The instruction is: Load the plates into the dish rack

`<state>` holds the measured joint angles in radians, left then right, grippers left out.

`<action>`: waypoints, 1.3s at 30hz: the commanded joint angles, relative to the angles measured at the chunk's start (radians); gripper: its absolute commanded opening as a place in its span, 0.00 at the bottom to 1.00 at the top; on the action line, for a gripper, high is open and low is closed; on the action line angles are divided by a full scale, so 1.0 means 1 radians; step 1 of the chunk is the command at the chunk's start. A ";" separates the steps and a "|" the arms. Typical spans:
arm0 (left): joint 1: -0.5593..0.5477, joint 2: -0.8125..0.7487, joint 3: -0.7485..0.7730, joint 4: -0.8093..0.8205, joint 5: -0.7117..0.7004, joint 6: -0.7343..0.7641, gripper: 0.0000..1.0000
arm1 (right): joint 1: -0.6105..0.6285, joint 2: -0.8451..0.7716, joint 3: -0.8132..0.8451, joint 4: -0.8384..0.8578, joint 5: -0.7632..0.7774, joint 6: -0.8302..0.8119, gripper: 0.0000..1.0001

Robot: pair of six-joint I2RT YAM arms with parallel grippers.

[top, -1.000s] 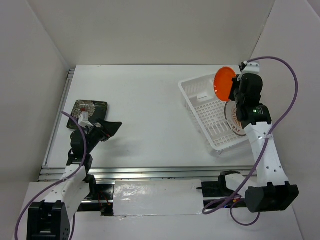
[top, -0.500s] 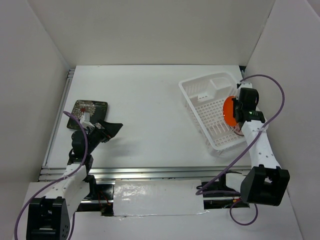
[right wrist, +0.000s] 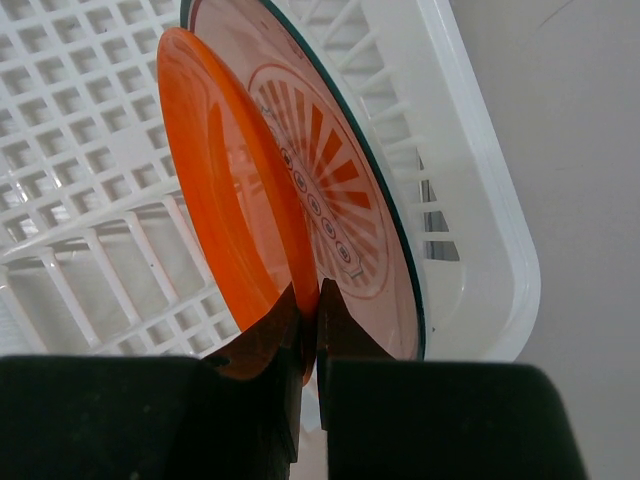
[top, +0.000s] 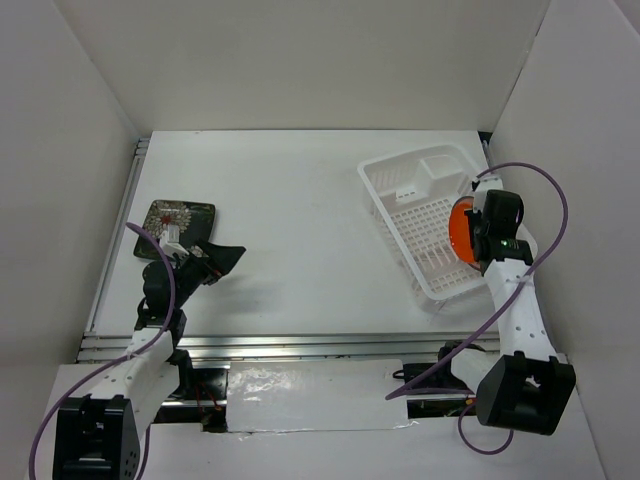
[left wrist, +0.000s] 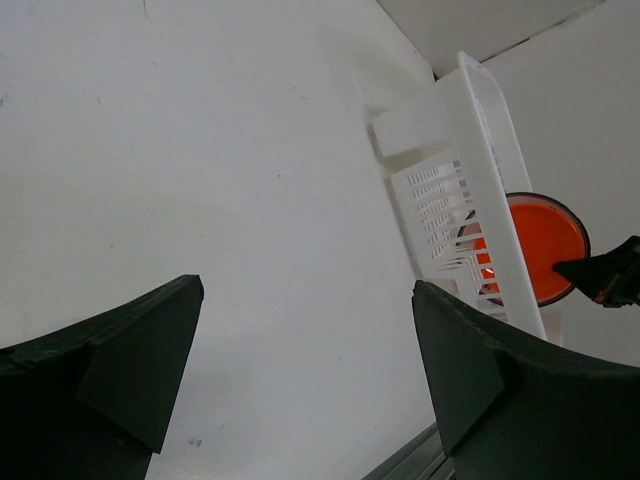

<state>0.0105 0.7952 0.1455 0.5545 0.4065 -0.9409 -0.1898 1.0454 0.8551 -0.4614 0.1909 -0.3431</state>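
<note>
- The sunburst plate (right wrist: 345, 185) stands on edge inside the dish rack (top: 415, 240), against its wall at the right of the overhead view. That one looks done.
- The orange plate (right wrist: 215, 180) is upright in the rack too, just in front of the sunburst plate. The right gripper (right wrist: 310, 300) is clenched on its upper rim, so it is not yet let go. Whether the two plates touch I cannot tell.
- The dark square plate (top: 182, 214) lies flat on the table (top: 300, 220) at the left of the overhead view, well apart from the rack — not loaded.
- The left gripper (left wrist: 305, 300) hangs near it, jaws spread wide, holding nothing.
- By my reading, what is left is the release and the square plate.
</note>
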 commanded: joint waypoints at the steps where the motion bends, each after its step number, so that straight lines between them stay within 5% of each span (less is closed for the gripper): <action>1: -0.003 -0.014 0.005 0.048 0.018 0.033 0.99 | -0.005 -0.015 -0.001 0.041 -0.022 -0.033 0.00; 11: -0.003 -0.017 0.008 0.036 0.014 0.036 1.00 | -0.003 0.022 0.015 -0.019 -0.071 -0.045 0.01; 28: -0.003 -0.017 0.011 0.025 0.009 0.037 1.00 | -0.002 0.005 0.015 -0.013 -0.051 -0.034 0.31; 39: -0.003 -0.021 0.012 0.018 0.005 0.037 0.99 | -0.002 -0.004 0.039 -0.025 -0.070 -0.025 0.31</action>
<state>0.0101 0.7887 0.1455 0.5415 0.4057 -0.9375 -0.1902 1.0603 0.8524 -0.4831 0.1265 -0.3779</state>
